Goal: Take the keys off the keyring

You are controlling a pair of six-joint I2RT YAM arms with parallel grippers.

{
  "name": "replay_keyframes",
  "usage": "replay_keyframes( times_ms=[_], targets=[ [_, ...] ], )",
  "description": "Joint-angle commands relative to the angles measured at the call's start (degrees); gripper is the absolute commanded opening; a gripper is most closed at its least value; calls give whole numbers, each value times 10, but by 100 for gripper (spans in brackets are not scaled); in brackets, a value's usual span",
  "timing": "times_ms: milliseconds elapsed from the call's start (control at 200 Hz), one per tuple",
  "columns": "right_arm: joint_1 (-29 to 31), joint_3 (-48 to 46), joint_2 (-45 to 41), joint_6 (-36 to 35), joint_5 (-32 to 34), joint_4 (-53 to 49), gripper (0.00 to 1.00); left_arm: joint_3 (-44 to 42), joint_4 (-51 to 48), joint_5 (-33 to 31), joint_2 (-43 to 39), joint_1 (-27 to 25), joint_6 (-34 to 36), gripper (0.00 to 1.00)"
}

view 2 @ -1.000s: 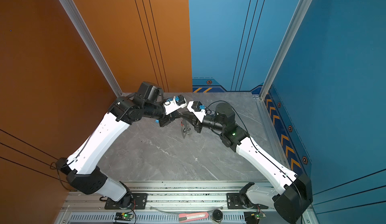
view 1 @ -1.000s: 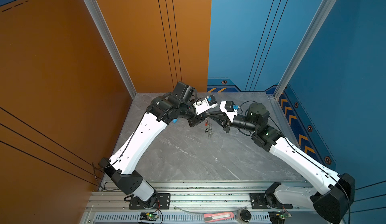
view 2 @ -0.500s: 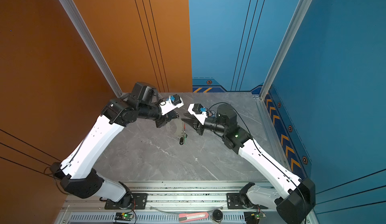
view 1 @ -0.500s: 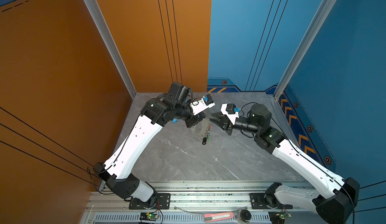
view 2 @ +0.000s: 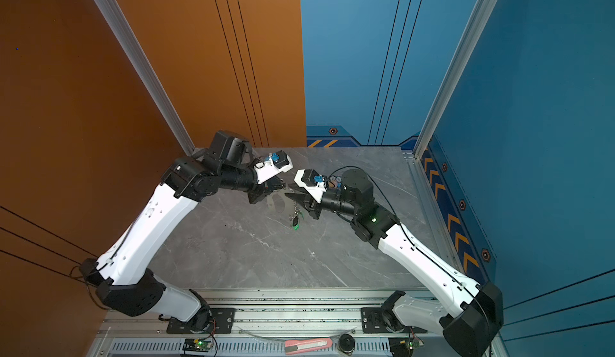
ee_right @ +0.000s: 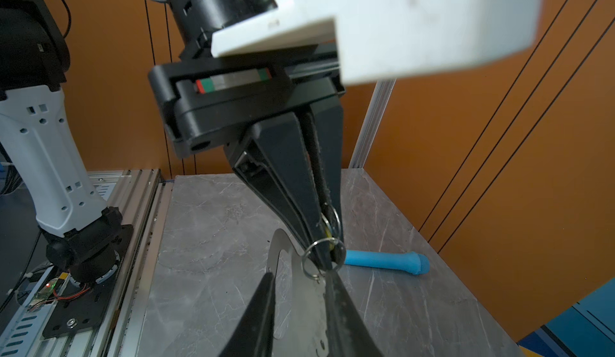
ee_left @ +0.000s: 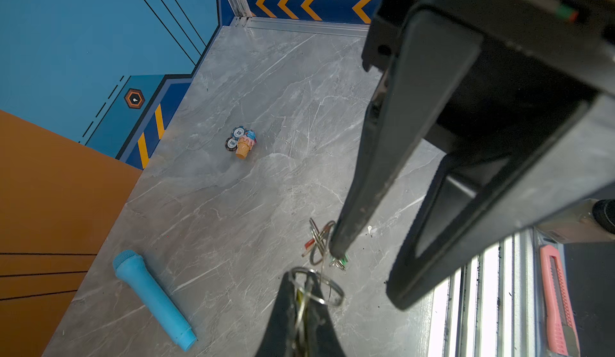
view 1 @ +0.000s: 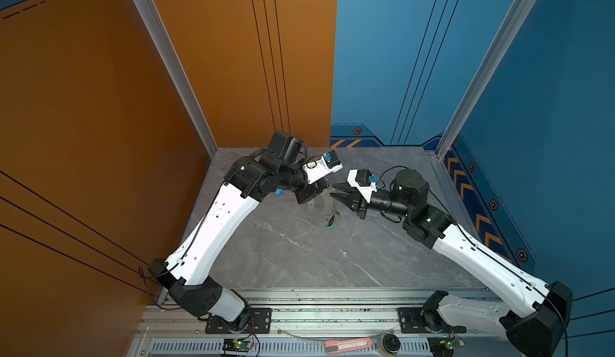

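The left tool is clamping shut on a small silver split ring of the keyring. The keyring's flat grey metal loop is hanging above the worktop, in front of the parted fingers of the right tool. The keys are dangling from it on a thin chain (green and red tags are showing).
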Motion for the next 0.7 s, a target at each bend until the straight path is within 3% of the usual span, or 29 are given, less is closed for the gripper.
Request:
replay_keyframes(
  times_ms=[0,220,420,696],
  targets=[
    [11,-7,5,-11,34,21,28,7,4,-7,-1,0,-14,0],
    [13,-24,7,15,76,77,38,9,4,-2,1,-1,-8,0],
    [-17,-23,-3,47,17,73,43,-1,5,-26,-8,-3,40,0],
    [-66,0,7,54,-35,41,41,-16,5,-62,-14,-12,119,0]
  ],
)
